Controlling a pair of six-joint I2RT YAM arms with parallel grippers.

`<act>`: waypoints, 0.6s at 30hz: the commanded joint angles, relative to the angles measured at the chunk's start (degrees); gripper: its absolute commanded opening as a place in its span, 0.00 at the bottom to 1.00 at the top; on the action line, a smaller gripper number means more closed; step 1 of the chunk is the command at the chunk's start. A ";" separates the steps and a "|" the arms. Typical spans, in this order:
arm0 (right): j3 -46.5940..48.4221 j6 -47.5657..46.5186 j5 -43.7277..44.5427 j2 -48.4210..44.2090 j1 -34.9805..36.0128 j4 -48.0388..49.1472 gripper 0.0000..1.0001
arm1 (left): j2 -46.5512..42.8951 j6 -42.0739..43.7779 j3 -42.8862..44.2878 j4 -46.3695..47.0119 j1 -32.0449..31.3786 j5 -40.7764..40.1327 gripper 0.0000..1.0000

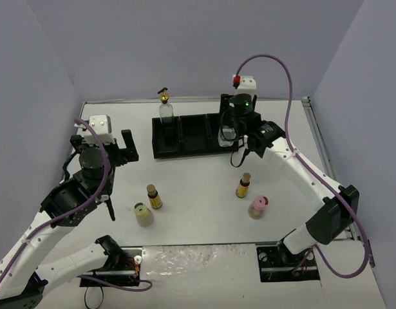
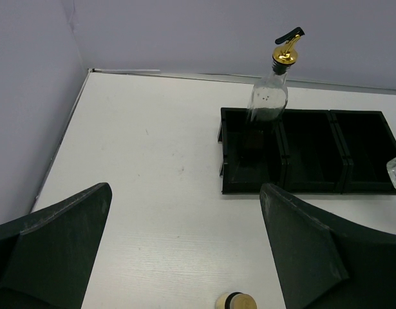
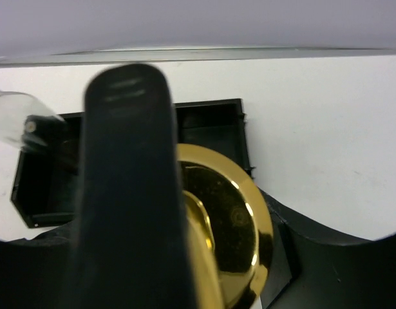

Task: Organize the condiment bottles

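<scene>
A black tray (image 1: 191, 136) lies at the back of the table. One tall clear bottle (image 1: 166, 111) with a gold pourer stands upright in its left compartment; the left wrist view shows that bottle (image 2: 270, 96) too. My right gripper (image 1: 230, 127) is shut on the second tall clear bottle at the tray's right end. Its gold pourer top (image 3: 233, 219) fills the right wrist view. Whether it rests on the tray floor is unclear. Two amber bottles (image 1: 154, 196) (image 1: 243, 185), a beige jar (image 1: 143, 214) and a pink jar (image 1: 258, 206) stand on the table in front. My left gripper (image 1: 123, 149) hangs open and empty.
The tray's middle compartment (image 2: 310, 151) holds nothing. A small bottle's cap (image 2: 236, 301) shows at the bottom edge of the left wrist view, just below my open fingers (image 2: 294, 232). Grey walls close in the back and both sides.
</scene>
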 commanded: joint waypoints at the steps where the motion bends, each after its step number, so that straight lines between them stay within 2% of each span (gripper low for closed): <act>1: 9.21 0.43 -0.49 3.27 3.10 6.65 0.00 | -0.43 0.13 4.15 -0.01 -0.21 -2.27 0.97; 18: 27.38 1.20 -1.49 20.58 12.40 7.37 0.00 | -0.98 -1.43 6.28 -3.42 -0.21 -3.87 0.97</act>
